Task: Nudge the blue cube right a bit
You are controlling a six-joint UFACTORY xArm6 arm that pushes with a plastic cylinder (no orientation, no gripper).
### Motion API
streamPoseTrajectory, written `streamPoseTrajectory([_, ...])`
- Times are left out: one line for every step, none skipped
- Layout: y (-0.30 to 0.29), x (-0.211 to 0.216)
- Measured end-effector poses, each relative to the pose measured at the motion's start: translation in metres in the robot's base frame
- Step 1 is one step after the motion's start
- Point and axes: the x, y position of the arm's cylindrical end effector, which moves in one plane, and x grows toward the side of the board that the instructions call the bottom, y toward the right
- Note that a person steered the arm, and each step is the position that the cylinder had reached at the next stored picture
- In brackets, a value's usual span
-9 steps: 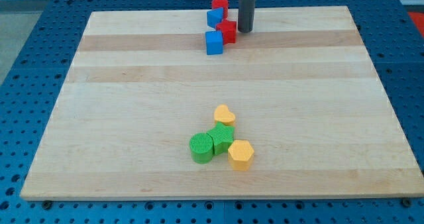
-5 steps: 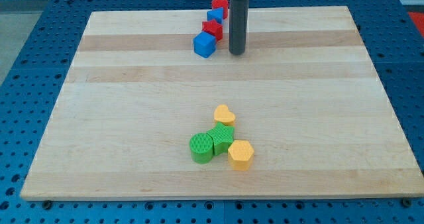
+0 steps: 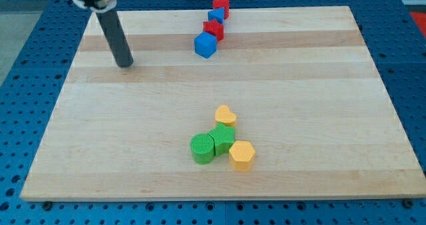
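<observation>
The blue cube [image 3: 206, 45] sits near the top middle of the wooden board [image 3: 319, 105], turned slightly. A red block [image 3: 213, 30] touches its upper right corner. Above that lie a second, smaller blue block [image 3: 215, 15] and a red cylinder [image 3: 221, 5] at the board's top edge. My tip [image 3: 125, 64] rests on the board well to the view's left of the blue cube, a little lower than it, touching no block.
Near the bottom middle a cluster holds a yellow heart [image 3: 225, 115], a green cylinder [image 3: 202, 148], a second green block [image 3: 224, 139] and a yellow hexagonal block [image 3: 242, 156].
My tip moved from the right of the red and blue blocks down, then far across to the view's left. The blue cube and the red block next to it shifted left and turned.
</observation>
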Motion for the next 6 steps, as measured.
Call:
streamPoseTrajectory([0.024,-0.008])
streamPoseTrajectory([0.053,-0.013])
streamPoseTrajectory([0.056,-0.046])
streamPoseTrajectory([0.071,-0.034])
streamPoseTrajectory([0.092,-0.019])
streamPoseTrajectory([0.096,-0.035])
